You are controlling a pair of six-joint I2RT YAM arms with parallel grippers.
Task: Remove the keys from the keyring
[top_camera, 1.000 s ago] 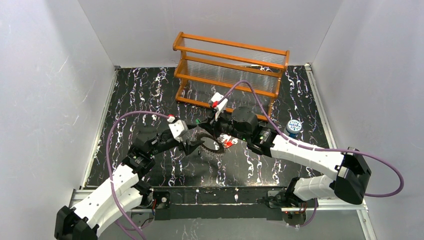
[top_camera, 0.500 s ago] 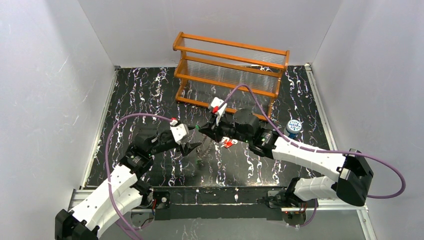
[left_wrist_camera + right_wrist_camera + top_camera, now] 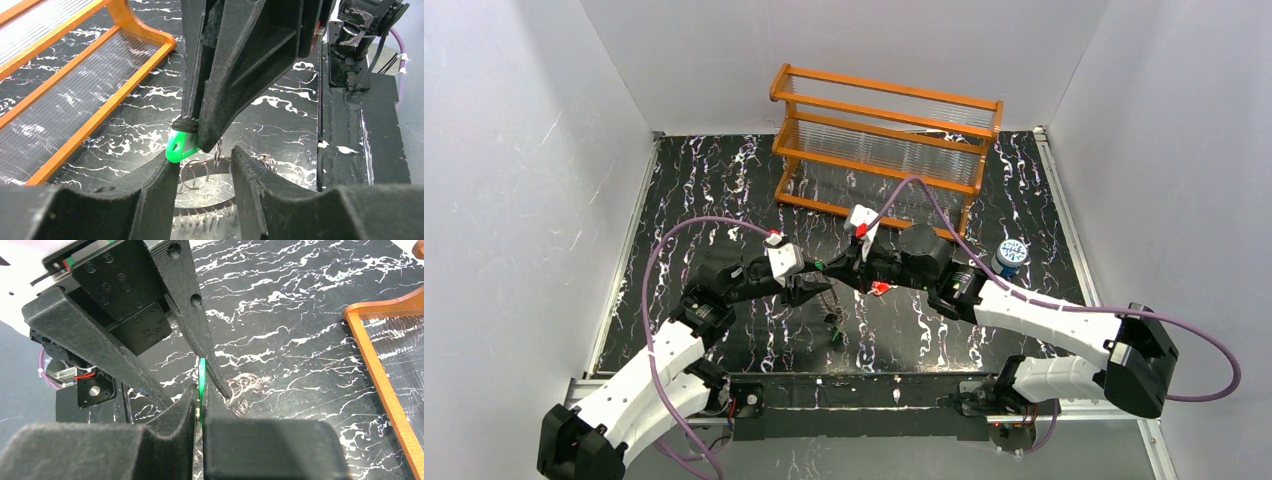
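Wrist views, unlike overhead, show my right jaws clenching the green key [image 3: 181, 148]; left jaws' hold I cannot tell.

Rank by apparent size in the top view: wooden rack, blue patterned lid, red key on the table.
1. wooden rack, by far the largest
2. blue patterned lid
3. red key, smallest, though not far behind the lid, and part of it may be hidden
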